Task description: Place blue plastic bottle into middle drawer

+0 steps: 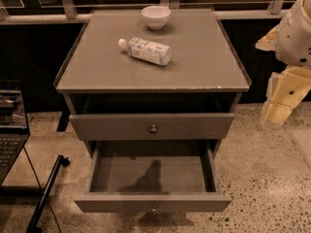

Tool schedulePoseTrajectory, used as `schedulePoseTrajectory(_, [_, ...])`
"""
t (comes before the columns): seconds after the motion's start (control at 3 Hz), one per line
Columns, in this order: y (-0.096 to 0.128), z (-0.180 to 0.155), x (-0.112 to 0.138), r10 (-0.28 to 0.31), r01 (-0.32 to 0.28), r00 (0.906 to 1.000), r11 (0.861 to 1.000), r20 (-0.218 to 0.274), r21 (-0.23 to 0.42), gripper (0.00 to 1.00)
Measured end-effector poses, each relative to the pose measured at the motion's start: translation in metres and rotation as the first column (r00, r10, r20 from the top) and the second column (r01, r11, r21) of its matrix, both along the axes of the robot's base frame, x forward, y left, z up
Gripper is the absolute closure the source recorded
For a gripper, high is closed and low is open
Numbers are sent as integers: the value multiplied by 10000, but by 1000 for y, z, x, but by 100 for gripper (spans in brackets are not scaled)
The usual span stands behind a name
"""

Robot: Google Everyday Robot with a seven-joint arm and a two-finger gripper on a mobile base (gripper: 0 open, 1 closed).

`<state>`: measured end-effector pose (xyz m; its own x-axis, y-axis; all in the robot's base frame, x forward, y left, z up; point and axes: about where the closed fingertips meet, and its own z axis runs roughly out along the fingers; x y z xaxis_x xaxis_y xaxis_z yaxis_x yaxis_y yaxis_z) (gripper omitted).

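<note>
The blue plastic bottle (146, 50) lies on its side on the grey cabinet top (204, 67), white cap pointing left, a little in front of a white bowl (156, 16). The middle drawer (112, 203) is pulled out towards me and holds nothing; a shadow falls on its floor. The identical grey drawer above it (194, 126) is closed. My gripper (278, 111) hangs at the right edge of the view, beside the cabinet's right side and higher than its top, well apart from the bottle and holding nothing.
An open laptop (9, 130) on a thin-legged stand (46, 193) is at the left edge, close to the open drawer's left corner. A metal railing (68, 4) runs behind the cabinet. Speckled floor (262, 178) lies to the right of the drawer.
</note>
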<state>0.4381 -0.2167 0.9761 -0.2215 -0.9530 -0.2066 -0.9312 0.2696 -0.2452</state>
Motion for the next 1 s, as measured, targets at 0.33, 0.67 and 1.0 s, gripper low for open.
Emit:
schedulePoseTrajectory(0.33, [0,1,3,2,-3,9999,10000,112,46,0])
schedulePoseTrajectory(0.67, [4,-5,26,20,-51,9990,9975,446,712,0])
schedulePoseTrajectory(1.0, [11,-17,64,-169,26,9971,9822,746,1878,0])
